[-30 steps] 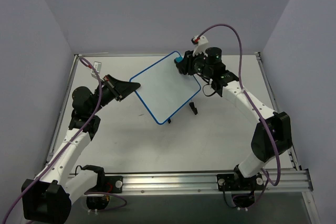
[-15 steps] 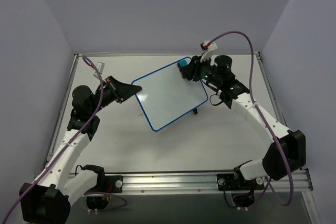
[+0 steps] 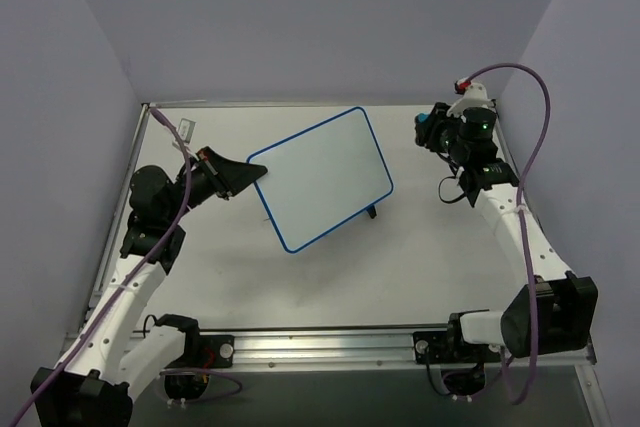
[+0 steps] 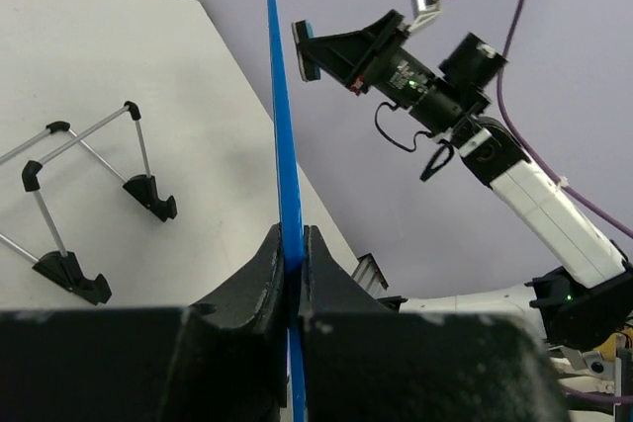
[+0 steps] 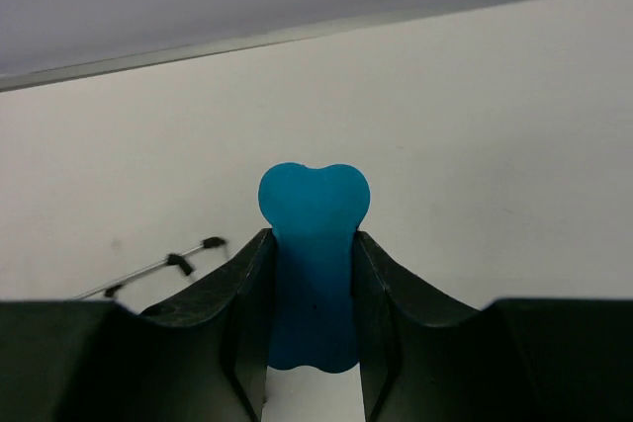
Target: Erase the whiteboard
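The left pincer (image 4: pixel 292 239) was clamped on the thin blue rim of the small rectangular whiteboard (image 3: pixel 325 177), biting its left corner near the middle of the top view. From there the board slanted up and to the right, tilted above the white tabletop (image 3: pixel 300 287). Its face looked blank. A black-footed wire stand (image 4: pixel 89 195) showed beside and below it.

At the upper right of the top view, well apart from the board, the right pincer (image 3: pixel 428 132) was closed around a small blue eraser block (image 5: pixel 315 210).

I judged the board light, stiff and thin, with a slick face. Held by one corner alone, it would likely pivot under wiping pressure. A deep bite on the rim looked the best hold, with strokes running toward that corner.
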Action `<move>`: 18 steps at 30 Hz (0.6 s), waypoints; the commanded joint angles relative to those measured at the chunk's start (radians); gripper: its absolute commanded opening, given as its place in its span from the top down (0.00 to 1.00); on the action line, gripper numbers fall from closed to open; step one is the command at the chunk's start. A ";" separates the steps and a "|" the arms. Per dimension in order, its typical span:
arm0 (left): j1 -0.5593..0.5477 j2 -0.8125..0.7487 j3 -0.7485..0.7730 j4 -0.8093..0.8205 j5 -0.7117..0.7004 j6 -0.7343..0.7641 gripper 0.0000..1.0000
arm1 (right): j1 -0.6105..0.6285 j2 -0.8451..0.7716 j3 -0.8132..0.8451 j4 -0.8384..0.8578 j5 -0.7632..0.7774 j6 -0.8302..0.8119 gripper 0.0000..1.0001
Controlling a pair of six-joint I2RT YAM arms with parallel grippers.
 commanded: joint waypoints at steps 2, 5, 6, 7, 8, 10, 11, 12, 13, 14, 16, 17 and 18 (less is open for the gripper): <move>0.001 -0.054 0.077 0.054 -0.027 0.015 0.98 | -0.101 0.166 0.012 -0.053 0.161 -0.010 0.85; 0.003 -0.057 0.062 0.096 -0.021 -0.005 0.98 | -0.115 0.313 0.063 -0.051 0.220 -0.027 0.83; 0.004 -0.060 0.057 0.108 -0.018 -0.011 0.98 | -0.131 0.345 0.084 -0.053 0.237 -0.032 0.82; 0.004 -0.068 0.056 0.110 -0.013 -0.010 0.98 | -0.136 0.396 0.092 -0.051 0.260 -0.035 0.82; 0.007 -0.074 0.054 0.111 -0.010 -0.005 0.98 | -0.156 0.419 0.095 -0.045 0.277 -0.035 0.82; 0.009 -0.092 0.053 0.097 -0.010 0.015 0.98 | -0.185 0.494 0.106 -0.039 0.267 -0.020 0.82; 0.009 -0.095 0.050 0.096 -0.010 0.018 0.98 | -0.202 0.511 0.105 -0.033 0.265 -0.015 0.82; 0.011 -0.097 0.048 0.103 -0.007 0.018 0.98 | -0.207 0.543 0.103 -0.024 0.268 -0.011 0.82; 0.011 -0.097 0.043 0.106 -0.006 0.018 0.98 | -0.208 0.556 0.104 -0.021 0.274 -0.007 0.81; 0.011 -0.095 0.040 0.111 -0.004 0.018 0.98 | -0.210 0.566 0.106 -0.016 0.276 -0.004 0.76; 0.011 -0.088 0.037 0.123 -0.001 0.015 0.98 | -0.211 0.596 0.111 -0.017 0.279 -0.001 0.68; 0.011 -0.086 0.036 0.126 -0.001 0.018 0.98 | -0.211 0.602 0.114 -0.016 0.280 0.002 0.63; 0.012 -0.085 0.031 0.137 -0.002 0.015 0.98 | -0.213 0.609 0.114 -0.016 0.273 0.006 0.60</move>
